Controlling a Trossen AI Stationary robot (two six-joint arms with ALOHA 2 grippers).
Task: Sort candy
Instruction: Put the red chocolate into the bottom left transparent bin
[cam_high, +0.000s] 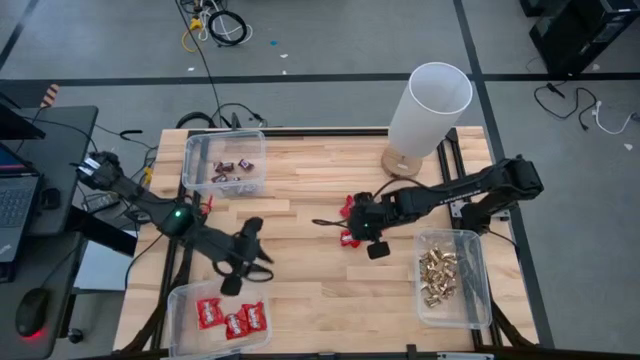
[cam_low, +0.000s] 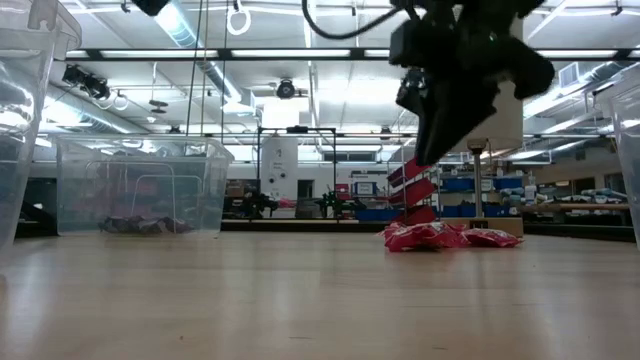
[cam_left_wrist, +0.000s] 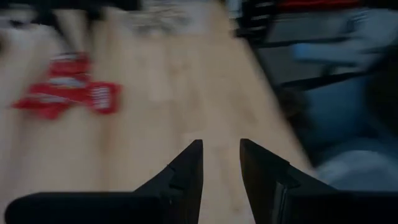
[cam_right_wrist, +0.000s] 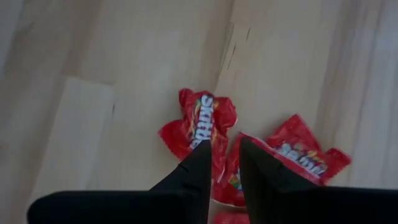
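Glossy red foil-like packets (cam_right_wrist: 205, 127) lie on a smooth pale wood table (cam_high: 310, 290) near clear plastic bins (cam_high: 225, 160).

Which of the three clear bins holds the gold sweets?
The clear bin on the right arm's side, beside the white cylinder; the other two hold red packets and dark bars.

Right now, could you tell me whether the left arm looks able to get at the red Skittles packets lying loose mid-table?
Probably yes: bare wood separates the left tool from the Skittles packets, though the right tool already hovers above them.

"Skittles" in white letters on a red packet (cam_right_wrist: 202, 124), partly legible on its neighbour (cam_right_wrist: 298, 152).
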